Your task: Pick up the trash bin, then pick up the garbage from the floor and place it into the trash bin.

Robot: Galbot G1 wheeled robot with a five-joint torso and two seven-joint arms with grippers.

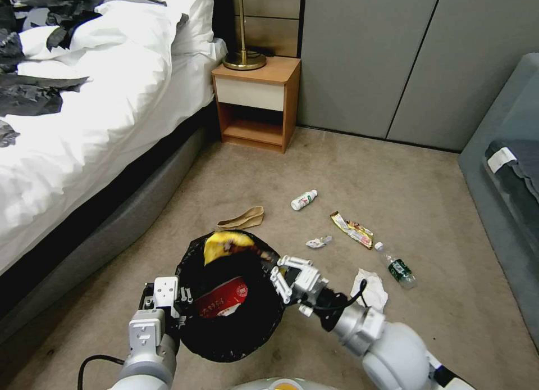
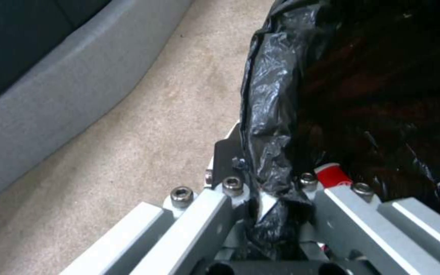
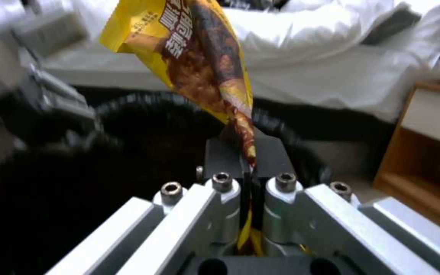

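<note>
From the head view, the task looks to be in its dropping step. The left end effector [image 1: 168, 300] is clamped on the near left rim of the trash bin [image 1: 230, 322], holding it up above the floor [image 1: 393, 182]. The right end effector [image 1: 283, 272] sits at the bin's right rim with a yellow snack wrapper [image 1: 224, 245] pinched and standing over the black-lined opening. A red-and-white carton [image 1: 222, 302] already lies inside. On the carpet beyond the bin lie a brown paper scrap [image 1: 242, 218], a small white bottle [image 1: 304, 200], a second yellow wrapper [image 1: 352, 230], a small crumpled tissue [image 1: 318, 242], a clear bottle with a dark label [image 1: 396, 266] and a larger white tissue [image 1: 373, 289], which the right arm partly covers. The next move, I judge, calls for the wrapper to be fully over the opening before the grip lets go, since it is light and could catch on the rim.

In the left wrist view, the left end effector [image 2: 276, 198] has its fingers closed on the folded black bag [image 2: 271, 114] at the rim; a small patch of the white wall beneath shows between them, and a red corner of the carton [image 2: 332, 173] peeks beside them.

In the right wrist view, the right end effector [image 3: 250, 183] is shut tight on the wrapper's [image 3: 199, 57] lower tip. The bin's dark interior [image 3: 154, 133] is hard to read, and its far side is blurred.
</note>
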